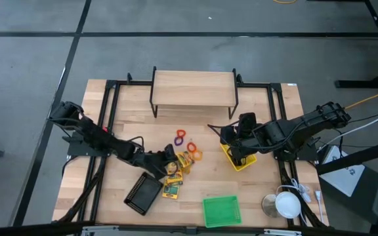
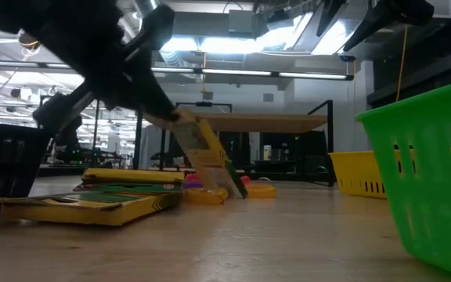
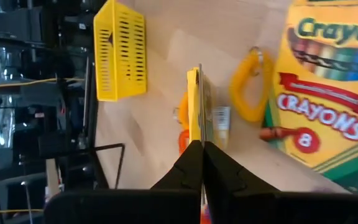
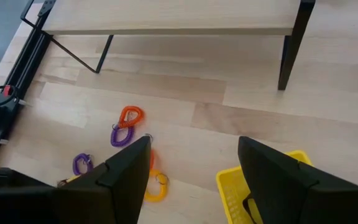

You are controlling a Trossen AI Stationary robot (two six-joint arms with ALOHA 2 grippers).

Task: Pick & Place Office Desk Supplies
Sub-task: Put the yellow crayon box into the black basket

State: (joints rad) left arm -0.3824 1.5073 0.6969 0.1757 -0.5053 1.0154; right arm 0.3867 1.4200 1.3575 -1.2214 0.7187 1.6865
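Note:
My left gripper (image 1: 167,158) is shut on a flat yellow crayon box (image 2: 208,159), which slants down from the fingers. Two more crayon boxes (image 1: 172,189) lie flat on the table next to it, one showing large in the left wrist view (image 3: 328,93). Purple and orange rings (image 4: 127,126) and a yellow ring (image 3: 247,87) lie loose on the wood. My right gripper (image 4: 191,180) hangs open, with nothing between its fingers, above the yellow bin (image 1: 239,159). My left gripper pinches the crayon box by its two flat faces, at one end (image 3: 197,138), between the two fingers. The box is seen edge-on and runs straight out past the fingertips. It hangs tilted, its lower end (image 2: 233,188) close over the table; I cannot tell whether it touches.
A black mesh tray (image 1: 142,194) lies at the near left and a green bin (image 1: 222,211) at the near edge. A wooden shelf on black legs (image 1: 193,88) stands at the far middle. A white cup and small items (image 1: 286,204) sit at the near right.

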